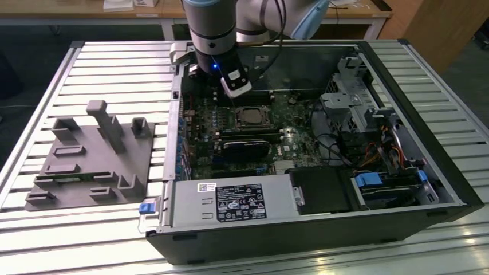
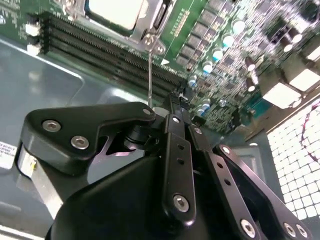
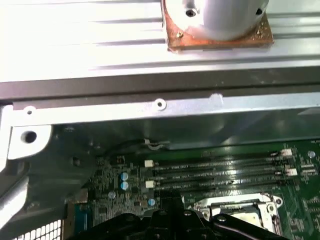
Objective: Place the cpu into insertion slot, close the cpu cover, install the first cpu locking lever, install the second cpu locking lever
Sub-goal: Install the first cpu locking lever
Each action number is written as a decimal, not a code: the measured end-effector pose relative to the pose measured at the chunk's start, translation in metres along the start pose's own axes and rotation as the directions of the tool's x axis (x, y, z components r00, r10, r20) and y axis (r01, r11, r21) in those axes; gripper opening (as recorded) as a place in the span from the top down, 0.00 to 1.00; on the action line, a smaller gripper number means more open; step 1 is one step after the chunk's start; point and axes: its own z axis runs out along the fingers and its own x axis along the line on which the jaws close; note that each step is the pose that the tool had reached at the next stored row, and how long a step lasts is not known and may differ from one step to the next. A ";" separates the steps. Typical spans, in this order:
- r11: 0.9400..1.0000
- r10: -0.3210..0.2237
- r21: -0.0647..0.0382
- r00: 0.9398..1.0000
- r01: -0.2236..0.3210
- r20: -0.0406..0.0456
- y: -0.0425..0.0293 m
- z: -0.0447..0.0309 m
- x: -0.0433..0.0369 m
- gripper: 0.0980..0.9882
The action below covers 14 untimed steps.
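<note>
Black end effector (image 2: 176, 100) near silver-faced cpu (image 2: 117, 10).

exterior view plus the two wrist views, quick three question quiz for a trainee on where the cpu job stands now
1. True or false: the cpu sits in the insertion slot.
2. In the second wrist view, what is the claw nearest to? A the thin metal lever; B the power supply; C the grey fixture.
3. In the first wrist view, what long black parts lie between the insertion slot and the case wall?
Key: 1 true; 2 A; 3 the memory slots.
</note>
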 end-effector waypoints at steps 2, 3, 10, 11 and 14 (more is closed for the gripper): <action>1.000 0.000 -0.001 1.000 0.000 0.000 0.0000 0.0000 0.0000 0.99; 1.000 0.000 -0.001 1.000 0.000 0.000 0.0000 0.0000 0.0000 0.99; 1.000 0.000 -0.001 1.000 0.000 0.000 0.0004 0.0003 -0.0048 0.99; 1.000 0.000 -0.001 1.000 0.000 0.000 0.0006 0.0004 -0.0068 0.99; 1.000 0.000 -0.001 1.000 0.000 -0.001 0.0013 0.0009 -0.0149 0.99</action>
